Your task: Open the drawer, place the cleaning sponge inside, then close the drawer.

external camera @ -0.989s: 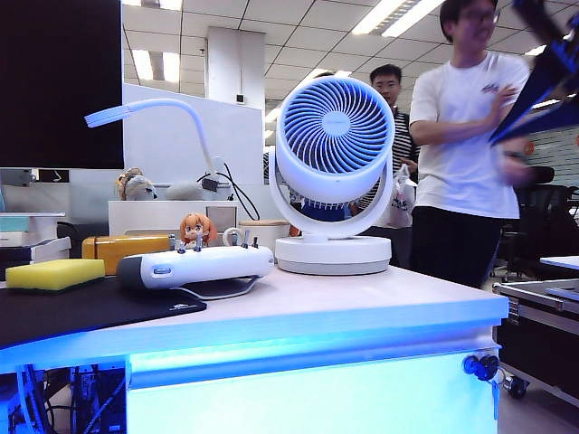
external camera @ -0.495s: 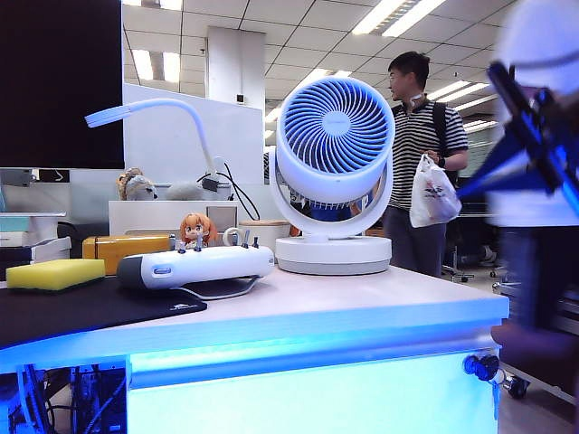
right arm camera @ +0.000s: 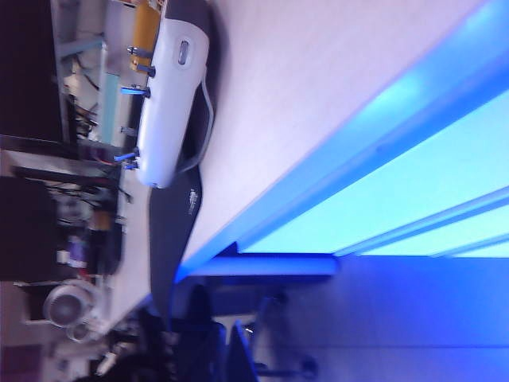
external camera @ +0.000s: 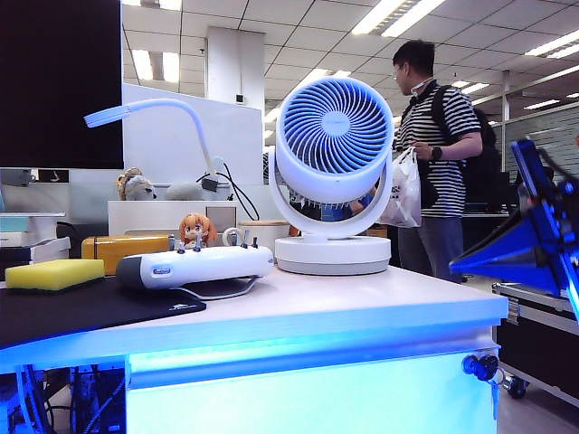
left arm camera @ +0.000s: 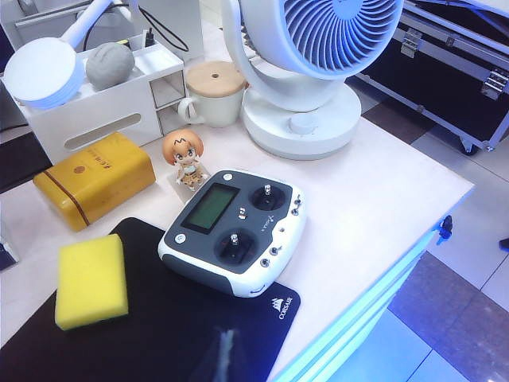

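Currently the drawer [external camera: 308, 398] is shut, its glowing front flush under the worktop [external camera: 362, 303] edge, key lock [external camera: 479, 366] at its right end. Right tool [external camera: 529, 244] hangs off that right corner, jaws closed, holding nothing; judged to be lining up for the pull. Left tool is just visible, blurred, at the bottom of the left wrist view; it reads closed and sits high above the worktop. Cleaning sponge [left arm camera: 91, 280] lies flat on the black mat [left arm camera: 199, 342], beside the controller [left arm camera: 235, 231], within easy reach. Open-plan office, ceiling strip lights, desk fan [external camera: 335, 172] behind, a bystander [external camera: 434, 145] nearby.
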